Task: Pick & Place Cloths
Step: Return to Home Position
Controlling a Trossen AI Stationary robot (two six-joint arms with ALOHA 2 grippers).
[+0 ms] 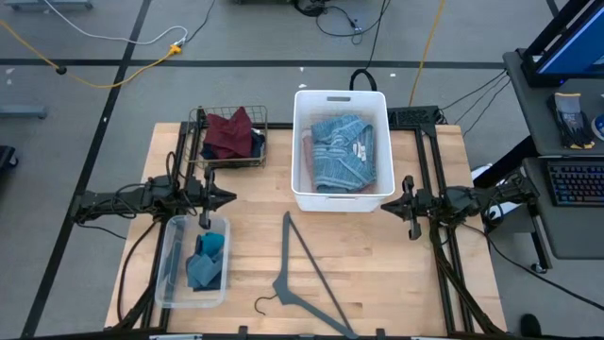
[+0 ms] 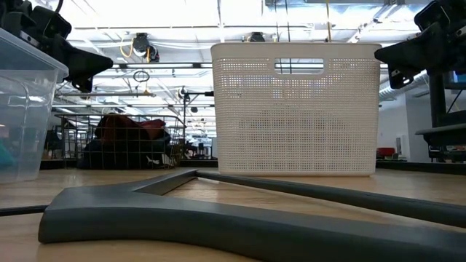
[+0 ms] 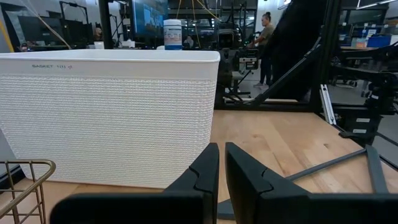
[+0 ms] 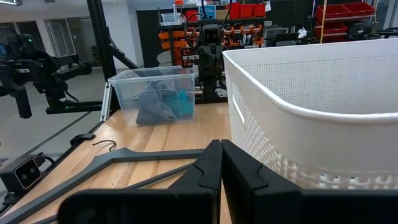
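Both closed: left gripper [image 1: 232,197], right gripper [image 1: 383,204]; striped shirt [image 1: 340,153] crumpled in perforated bin [image 1: 298,151].

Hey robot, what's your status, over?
Left gripper, right gripper shut, empty, parked wide. Blue shirt in white bin, maroon garment in wire basket. Hanger loose on table.

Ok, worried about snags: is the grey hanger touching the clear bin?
Apart. High view shows bare table between the hanger and the clear bin.

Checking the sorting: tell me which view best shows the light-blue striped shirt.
The high view: it looks straight down into the white bin, where the light-blue striped shirt lies crumpled. The low view and both wrist views show only the bin's walls, so the shirt is hidden there.
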